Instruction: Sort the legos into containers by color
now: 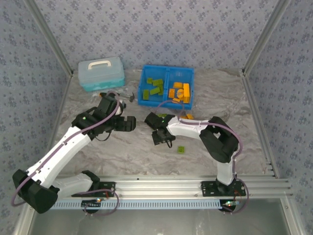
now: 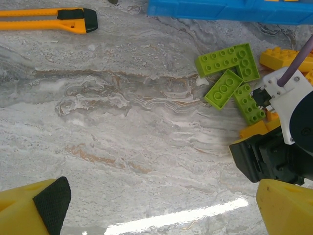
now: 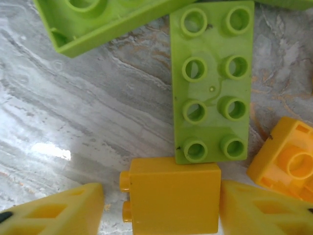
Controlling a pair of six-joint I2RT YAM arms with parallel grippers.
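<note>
An orange lego (image 3: pixel 170 193) lies on its side between the fingers of my right gripper (image 3: pixel 161 208). The right finger touches it and the left finger (image 3: pixel 63 210) stands a small gap off its studs. Just beyond it lie a long green lego (image 3: pixel 212 83), an upturned green one (image 3: pixel 98 19) and an upturned orange one (image 3: pixel 288 166). In the top view the right gripper (image 1: pixel 157 131) is low over the table in front of the blue bin (image 1: pixel 167 71), whose left compartment holds green legos and right compartment orange ones. My left gripper (image 1: pixel 128 123) is wide open with nothing between its fingers (image 2: pixel 29 210).
An orange-and-black utility knife (image 2: pixel 46 20) lies near the bin's left front corner. A light-blue lidded case (image 1: pixel 101 73) stands at the back left. One green lego (image 1: pixel 181 149) sits alone nearer the arm bases. The right arm's wrist (image 2: pixel 288 107) is close to the left gripper's right finger.
</note>
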